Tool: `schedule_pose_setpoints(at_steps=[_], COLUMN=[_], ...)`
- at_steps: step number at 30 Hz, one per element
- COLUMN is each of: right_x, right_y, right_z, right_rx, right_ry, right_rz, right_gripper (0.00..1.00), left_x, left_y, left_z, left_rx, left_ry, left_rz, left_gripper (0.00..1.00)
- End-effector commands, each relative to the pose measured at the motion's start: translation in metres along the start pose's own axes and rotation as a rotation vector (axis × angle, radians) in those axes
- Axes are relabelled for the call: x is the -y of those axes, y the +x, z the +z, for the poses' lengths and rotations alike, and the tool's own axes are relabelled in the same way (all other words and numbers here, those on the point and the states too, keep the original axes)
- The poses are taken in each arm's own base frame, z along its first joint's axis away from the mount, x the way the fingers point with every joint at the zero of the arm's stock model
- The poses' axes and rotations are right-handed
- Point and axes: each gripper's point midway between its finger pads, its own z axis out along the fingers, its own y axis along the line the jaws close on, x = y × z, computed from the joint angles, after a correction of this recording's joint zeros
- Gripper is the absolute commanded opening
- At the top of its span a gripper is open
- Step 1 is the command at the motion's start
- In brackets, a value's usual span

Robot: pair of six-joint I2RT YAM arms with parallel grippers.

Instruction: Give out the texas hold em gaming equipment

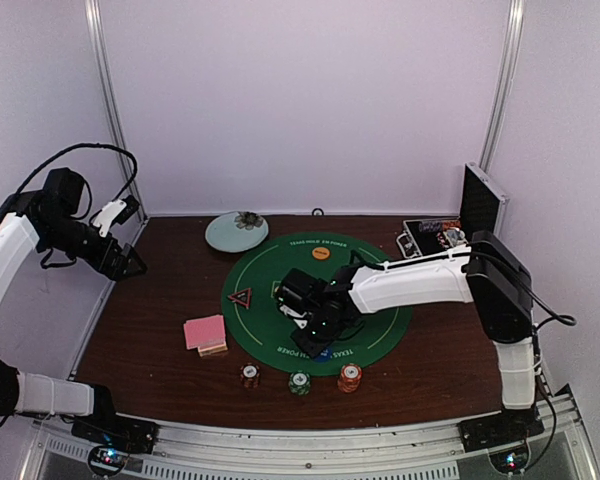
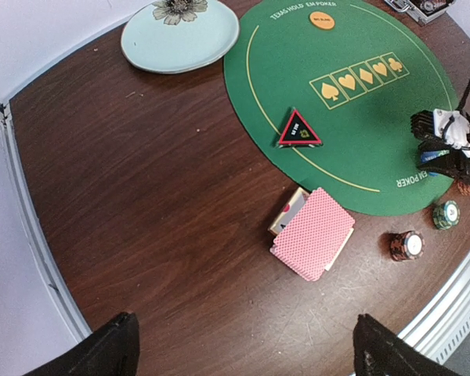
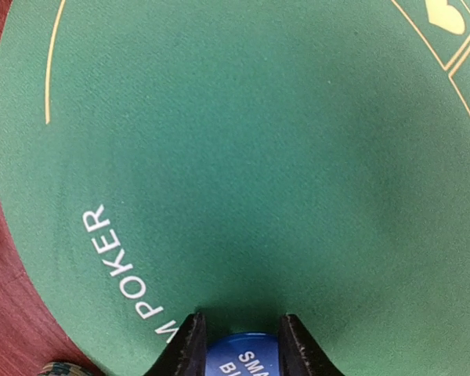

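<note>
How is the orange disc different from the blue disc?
The orange disc lies at the mat's far edge; the blue disc at the near edge. Nothing touches the orange disc; the right claw's fingers flank the blue disc. Both are round, on the mat.

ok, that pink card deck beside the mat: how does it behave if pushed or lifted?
Probably shears apart under a push: the pink-backed cards are a loose stack, already skewed with lower layers poking out. Fairly thick, but lying flat on the table, so awkward for a tool to get under.
</note>
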Motion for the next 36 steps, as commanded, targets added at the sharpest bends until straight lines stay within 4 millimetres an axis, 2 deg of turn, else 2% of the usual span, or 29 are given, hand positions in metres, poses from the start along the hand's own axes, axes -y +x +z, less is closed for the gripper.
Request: schedule_pose_setpoints(at_steps=[1, 14, 18, 22, 25, 26, 34, 36], right_x=[0.03, 0.062, 0.073, 0.079, 0.074, 0.071, 0.041, 0.037], right_y=[0.024, 0.052, 0.054, 0.042, 0.03, 0.029, 0.038, 0.042], right_z=[-0.001, -0.012, -0.016, -0.031, -0.043, -0.045, -0.044, -0.044], right_rx=[-0.052, -0.082, -0.08, -0.043, -0.011, -0.011, -0.052, -0.067], right_ry=[0.087, 0.119, 0.139, 0.15, 0.123, 0.111, 0.024, 0.01], right_rz=[0.021, 0.064, 0.08, 0.093, 0.098, 0.094, 0.039, 0.025], right_gripper=[0.33, 0.3, 0.31, 0.39, 0.57, 0.6, 0.76, 0.78], left_x=[0.0, 0.0, 0.001, 0.0, -0.002, -0.002, -0.003, -0.003], left_y=[-0.009, -0.009, -0.01, -0.01, -0.01, -0.01, -0.01, -0.011], left_z=[-0.011, -0.011, -0.01, -0.01, -0.011, -0.011, -0.012, -0.012], left_rx=[0.038, 0.041, 0.04, 0.038, 0.036, 0.036, 0.038, 0.038], left_ry=[-0.015, -0.013, -0.009, -0.012, -0.022, -0.024, -0.03, -0.033], left_rz=[0.01, 0.01, 0.01, 0.013, 0.015, 0.016, 0.024, 0.028], left_gripper=[0.98, 0.98, 0.98, 0.98, 0.97, 0.98, 0.97, 0.97])
